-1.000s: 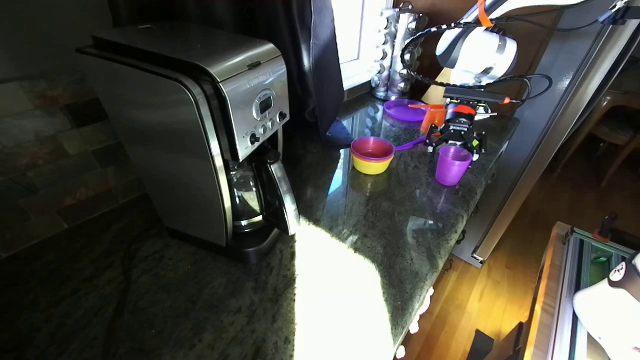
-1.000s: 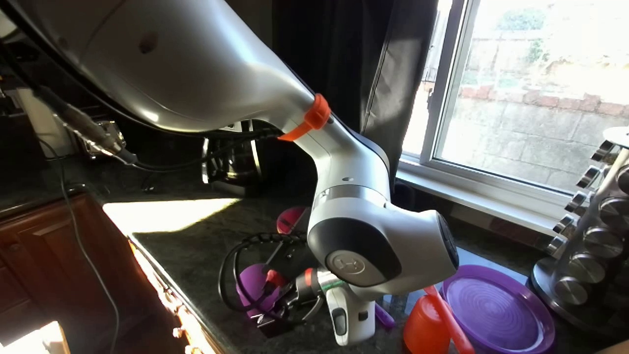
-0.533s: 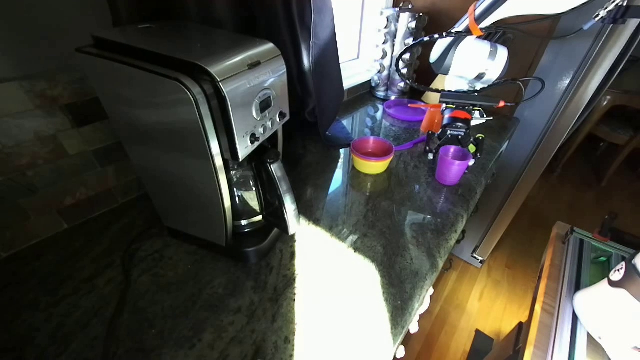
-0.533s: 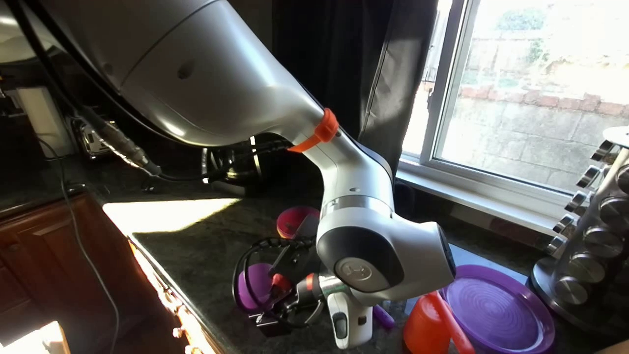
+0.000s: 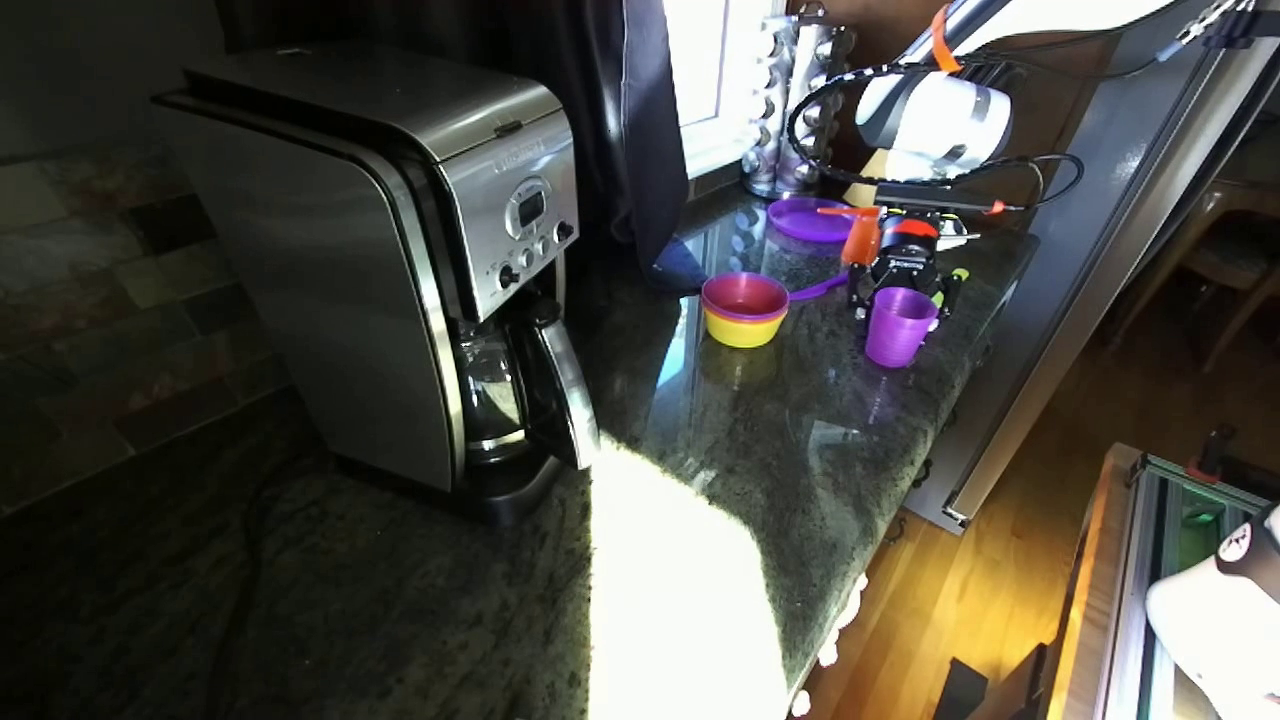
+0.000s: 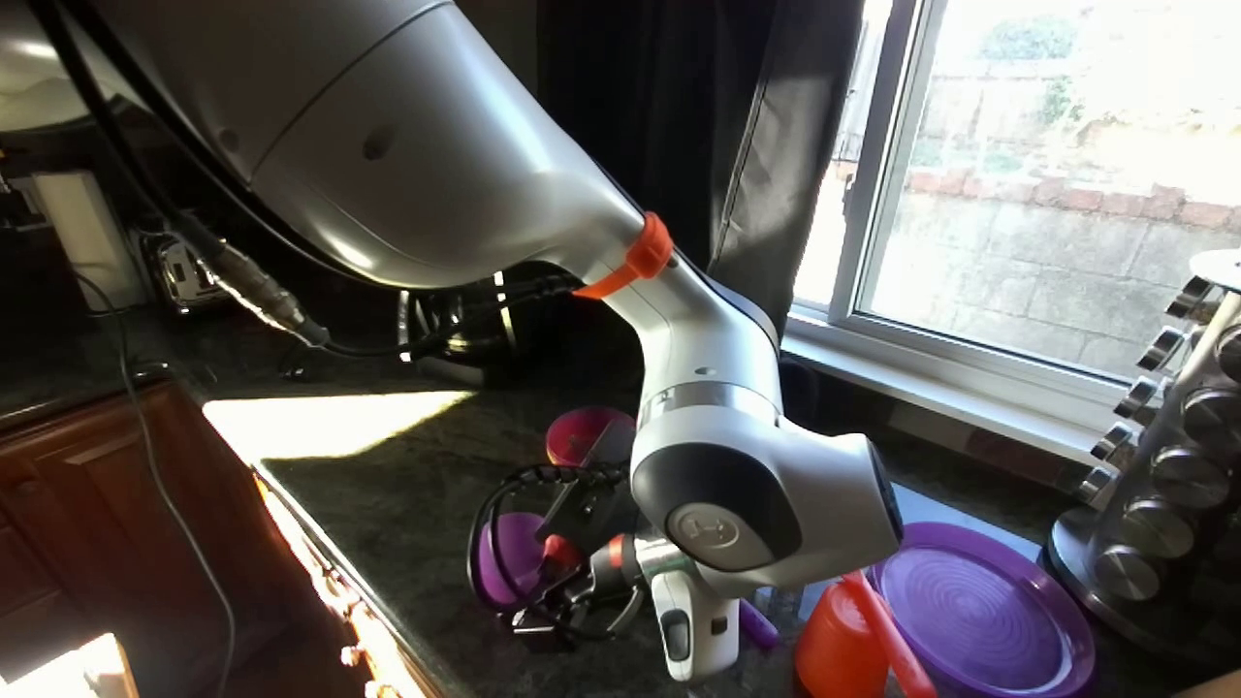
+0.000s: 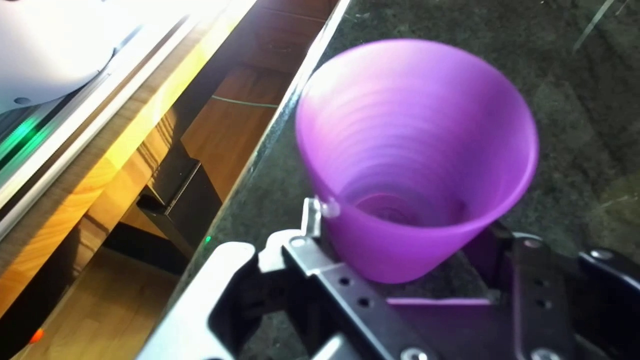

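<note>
The arm (image 6: 465, 165) is arching over the counter (image 5: 820, 420) and bending at its wrist, with the gripper (image 7: 404, 227) hanging low at the cup (image 7: 415, 150). Its fingers (image 7: 311, 220) are flanking the cup at medium spacing; in the wrist view, one fingertip is meeting the purple wall near the rim. From where I am standing, I cannot tell whether both are gripping. The cup is facing mouth up near the counter's edge. A cable (image 6: 549, 474) is looping by the gripper, crossing in front of the cup in an exterior view. Next outward, a purple handle (image 6: 759, 623) is lying on the counter. Beyond it, an orange cup (image 6: 842, 635) is standing just beside a plate (image 6: 974, 606); past the plate, a spice rack (image 6: 1168, 465) is rising near the window (image 6: 1047, 194). As for containers, the cup is showing its ridged inside. Farther off, the bowls (image 5: 742, 332) are nesting, red within yellow. Farthest, a carafe (image 5: 492, 395) is sitting in the coffee maker (image 5: 350, 285).
</note>
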{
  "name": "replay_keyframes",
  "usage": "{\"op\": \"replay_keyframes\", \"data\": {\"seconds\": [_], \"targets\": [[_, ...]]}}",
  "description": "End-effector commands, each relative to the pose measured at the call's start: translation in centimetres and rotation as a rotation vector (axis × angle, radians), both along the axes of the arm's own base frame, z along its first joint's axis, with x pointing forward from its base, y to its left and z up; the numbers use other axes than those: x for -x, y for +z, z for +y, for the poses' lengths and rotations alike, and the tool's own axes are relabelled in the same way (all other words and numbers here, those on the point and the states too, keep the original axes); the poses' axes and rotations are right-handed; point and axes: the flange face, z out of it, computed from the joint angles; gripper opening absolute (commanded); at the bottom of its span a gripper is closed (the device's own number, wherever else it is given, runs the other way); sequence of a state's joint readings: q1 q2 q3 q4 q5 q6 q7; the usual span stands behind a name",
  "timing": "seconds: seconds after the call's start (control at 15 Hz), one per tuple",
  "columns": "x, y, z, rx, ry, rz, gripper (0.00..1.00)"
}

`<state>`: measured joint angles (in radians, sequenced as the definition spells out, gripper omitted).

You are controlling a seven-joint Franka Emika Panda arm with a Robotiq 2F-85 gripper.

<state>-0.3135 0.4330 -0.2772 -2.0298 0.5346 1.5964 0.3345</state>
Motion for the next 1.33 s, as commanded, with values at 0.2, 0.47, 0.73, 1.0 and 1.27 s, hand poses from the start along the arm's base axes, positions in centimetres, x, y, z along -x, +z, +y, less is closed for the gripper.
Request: {"op": "replay_keyframes", "data": {"seconds": [0.2, 0.47, 0.73, 1.0, 1.27], "targets": [[0.9, 5.0, 0.4, 0.244, -0.054, -0.195, 0.44], [1.4, 7.5, 2.0, 0.444, -0.066, -0.314, 0.44], [1.6, 8.6, 3.8, 0.670, -0.080, -0.387, 0.44], [1.6, 8.0, 5.6, 0.863, -0.078, -0.409, 0.44], [1.3, 7.5, 7.0, 0.939, -0.071, -0.391, 0.44]]}}
